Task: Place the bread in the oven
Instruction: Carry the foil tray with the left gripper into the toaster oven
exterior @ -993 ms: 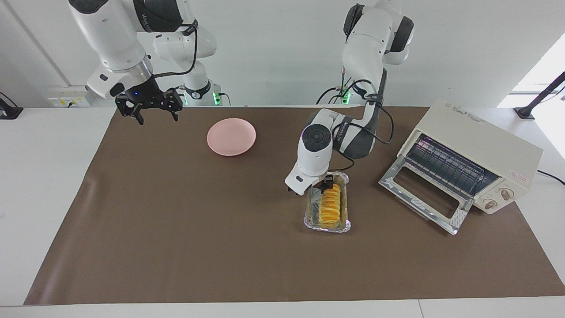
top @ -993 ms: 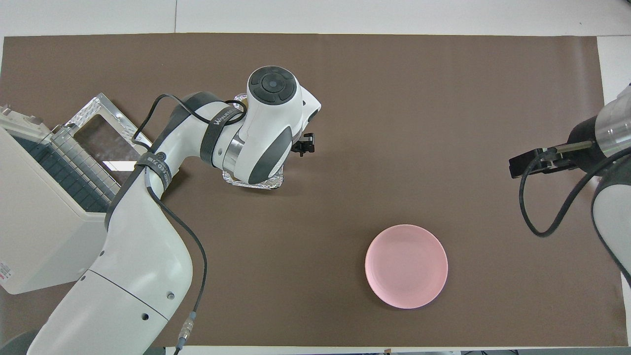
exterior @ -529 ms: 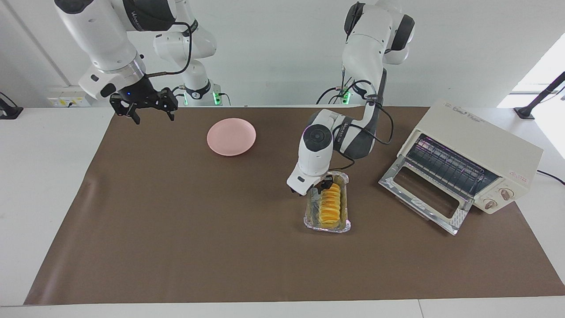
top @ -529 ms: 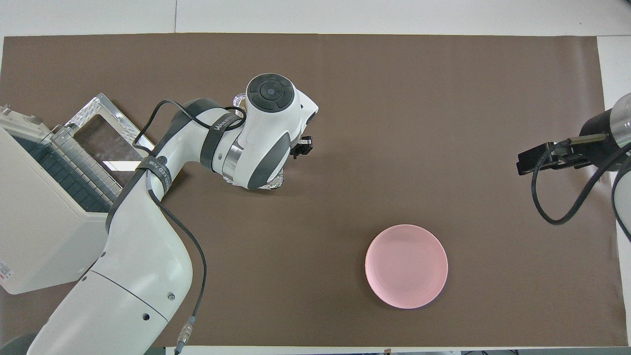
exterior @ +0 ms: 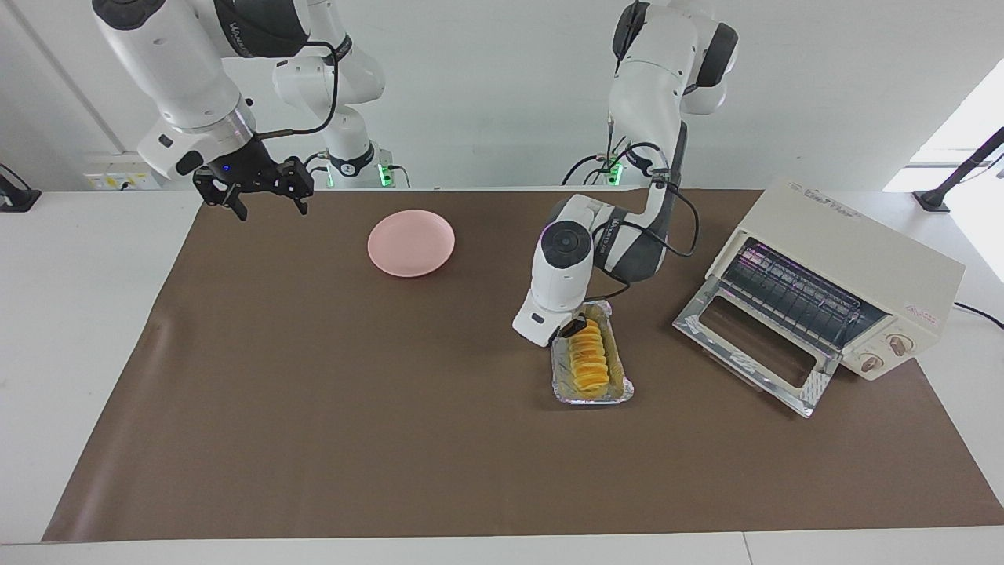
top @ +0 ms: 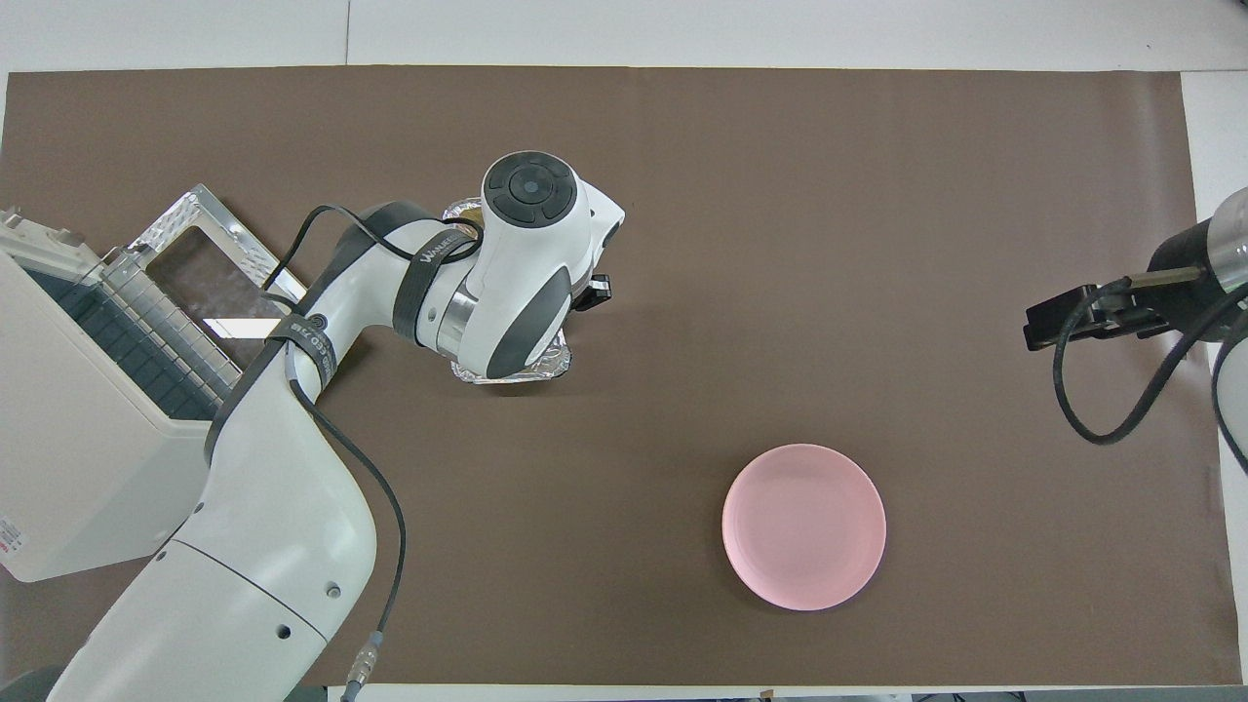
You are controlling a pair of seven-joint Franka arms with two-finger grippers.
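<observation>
We count one bread (exterior: 590,358) in one foil tray (exterior: 594,395), beside one oven (exterior: 831,284) (door down), and one pink plate (exterior: 411,242). Left gripper (exterior: 576,327) pinches the tray's robot-side end, half hidden; right gripper (exterior: 256,191) hangs spread, empty.

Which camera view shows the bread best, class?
The facing view: the whole ridged bread lies open to sight in its foil tray, the left gripper at its end. Overhead, the left arm covers it; only tray edges show.
</observation>
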